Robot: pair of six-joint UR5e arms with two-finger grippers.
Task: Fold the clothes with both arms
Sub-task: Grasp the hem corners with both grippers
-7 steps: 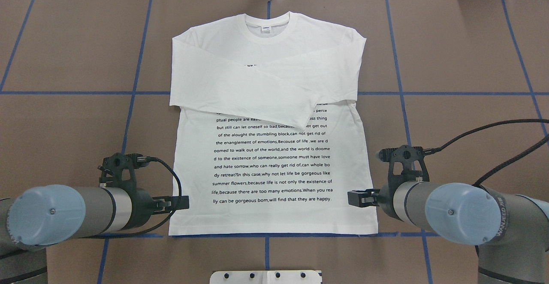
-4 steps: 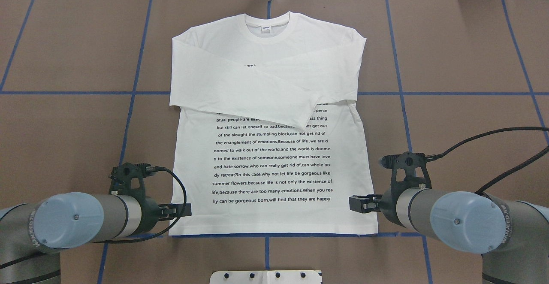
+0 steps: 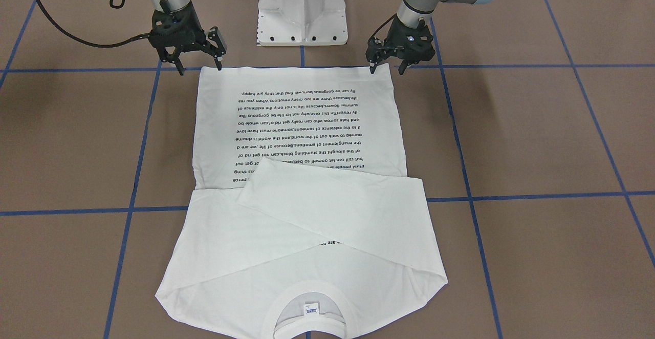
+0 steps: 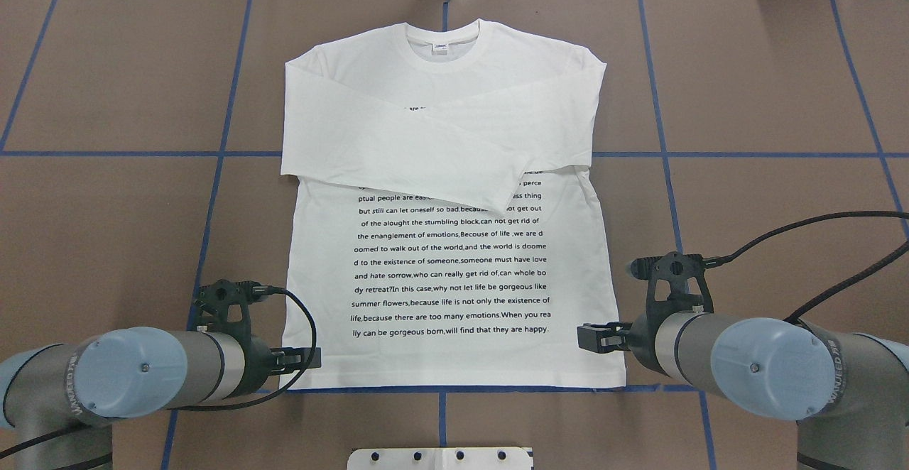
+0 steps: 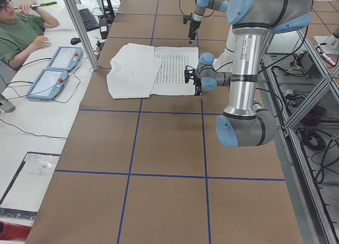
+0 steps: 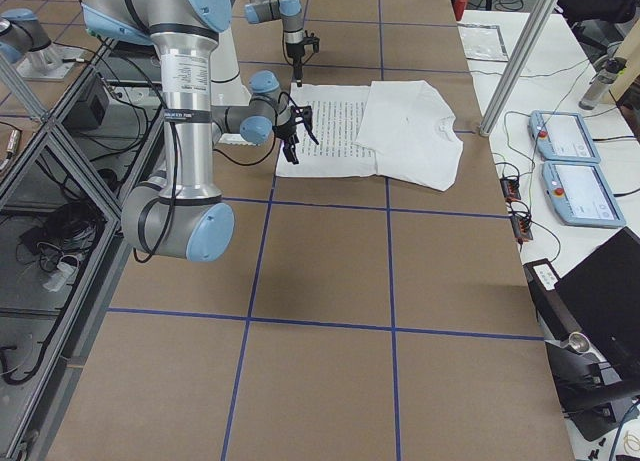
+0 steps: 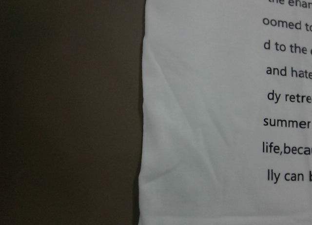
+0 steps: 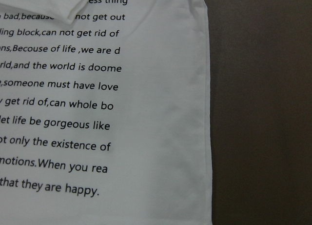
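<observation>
Overhead exterior: brown table (image 4: 767,72); white long-sleeved T-shirt (image 4: 447,278) flat at frame centre, sleeves crossed over chest. Left gripper (image 3: 387,66) and right gripper (image 3: 199,67) spread wide, empty, at the hem's two corners. Probable risks: pinching only the top layer; uneven lifts skewing the fold.

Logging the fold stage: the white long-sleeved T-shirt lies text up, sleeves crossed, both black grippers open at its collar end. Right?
Not the collar end. The open black left gripper and right gripper stand at the hem corners of the white long-sleeved T-shirt, as the front-facing view shows; the rest holds.
</observation>
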